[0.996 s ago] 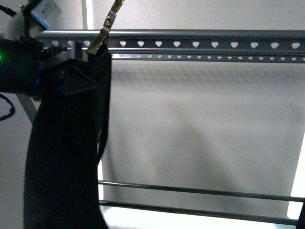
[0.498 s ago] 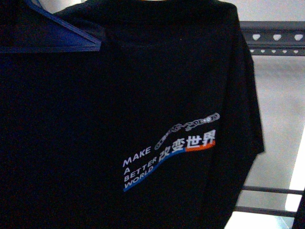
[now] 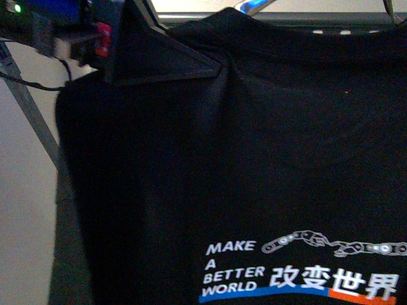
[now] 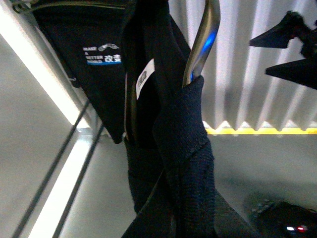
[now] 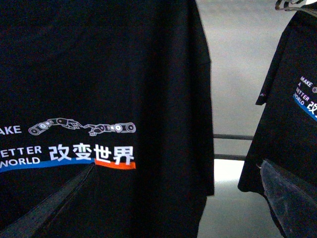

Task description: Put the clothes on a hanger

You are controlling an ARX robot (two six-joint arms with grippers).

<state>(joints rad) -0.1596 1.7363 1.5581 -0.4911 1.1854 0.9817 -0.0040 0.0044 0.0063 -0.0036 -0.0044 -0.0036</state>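
**A:** What sits closest to the cameras?

**B:** At the left wrist camera, a bunch of dark ribbed cloth fills the foreground. It is wrapped around a curved metal strip that carries a blue glint. At the right wrist camera, the right end effector shows as two blurred dark fingers spread wide, with nothing between them.

**A:** And the left end effector?

**B:** From the front, the left end effector is at the upper left. One dark wedge-shaped finger lies against the shoulder of the T-shirt, and the cloth puckers at its tip. The other finger is hidden, so I cannot tell whether it is clamped or loose.

**A:** Where is the T-shirt?

**B:** It is black and hangs flat just before the front camera, filling nearly the whole view. Low on it is white lettering, "MAKE A BETTER WORLD", beside Chinese characters. A robot-arm graphic runs above the print and a blue and orange line beneath it. The shirt's upper edge reaches the grey top rail of the clothes rack, where small heart-shaped holes peek over the cloth. I cannot tell whether the shirt rests on the rail.

**A:** What lies beyond it?

**B:** In the front view, a slanted grey leg shows past the shirt's left edge. In the right wrist view, two dark horizontal bars run behind the shirt. A second shirt, black with the same print, hangs apart on a thin wire hanger. A pale wall is behind everything.
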